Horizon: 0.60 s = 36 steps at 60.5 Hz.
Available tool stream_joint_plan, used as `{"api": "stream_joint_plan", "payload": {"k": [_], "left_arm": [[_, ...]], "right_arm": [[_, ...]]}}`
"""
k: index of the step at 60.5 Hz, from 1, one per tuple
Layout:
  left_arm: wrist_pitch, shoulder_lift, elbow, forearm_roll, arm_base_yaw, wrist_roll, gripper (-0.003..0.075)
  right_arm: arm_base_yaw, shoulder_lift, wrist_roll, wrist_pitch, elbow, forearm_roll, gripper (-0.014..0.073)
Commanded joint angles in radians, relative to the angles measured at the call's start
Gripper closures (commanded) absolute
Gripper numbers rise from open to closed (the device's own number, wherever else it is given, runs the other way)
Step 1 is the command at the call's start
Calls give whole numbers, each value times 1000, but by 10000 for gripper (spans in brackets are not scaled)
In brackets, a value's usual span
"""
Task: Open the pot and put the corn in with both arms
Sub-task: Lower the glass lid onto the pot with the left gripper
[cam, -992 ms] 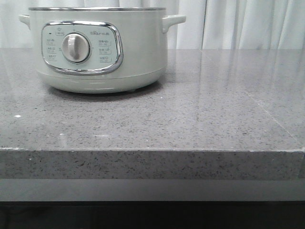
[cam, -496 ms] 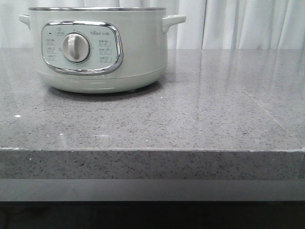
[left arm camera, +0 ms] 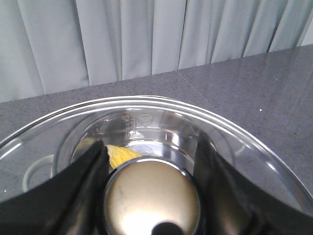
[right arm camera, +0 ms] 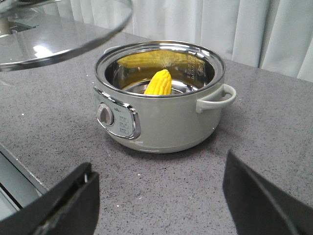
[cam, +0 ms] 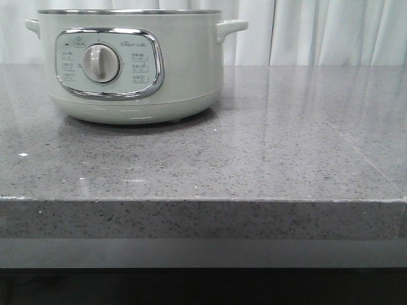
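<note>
The surface [cam: 267, 159] is grey speckled stone, with the pot [cam: 130, 63] standing toward its left side and pale curtains [cam: 331, 32] behind. In the right wrist view the pot [right arm camera: 161, 105] is open, and the corn [right arm camera: 159, 83] leans inside it, tip up against the steel wall. A glass lid [right arm camera: 54, 34] hangs in the air above and to one side of the pot; in the left wrist view that lid [left arm camera: 234, 142] fills the frame, its knob [left arm camera: 151, 198] between the left gripper [left arm camera: 151, 196] fingers, the corn [left arm camera: 121, 155] seen through the glass.

The risk I see is the lid: glass held by a smooth round knob could slip or swing, or strike the steel rim if lowered off-centre. The upright cob might also foul the lid if it is set back.

The left jaws are about half open, closed on the knob. The right gripper [right arm camera: 156, 205] has its jaws spread wide, empty, touching nothing, near the pot.
</note>
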<state>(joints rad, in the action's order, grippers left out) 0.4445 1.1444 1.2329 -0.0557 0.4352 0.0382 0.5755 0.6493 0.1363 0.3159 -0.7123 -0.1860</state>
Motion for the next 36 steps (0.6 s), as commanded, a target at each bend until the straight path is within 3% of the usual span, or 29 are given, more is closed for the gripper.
{"api": "stream_joint_plan", "payload": {"k": [1, 21, 36], "left_arm": [[-152, 62, 112, -10, 3, -3, 513], [-238, 331, 312, -10, 3, -3, 513], [-288, 425, 352, -10, 3, -3, 513]], "right_arm": [[-3, -6, 10, -80, -27, -10, 48], [-3, -6, 10, -80, -27, -10, 48], [-3, -6, 10, -80, -27, -10, 48]]}}
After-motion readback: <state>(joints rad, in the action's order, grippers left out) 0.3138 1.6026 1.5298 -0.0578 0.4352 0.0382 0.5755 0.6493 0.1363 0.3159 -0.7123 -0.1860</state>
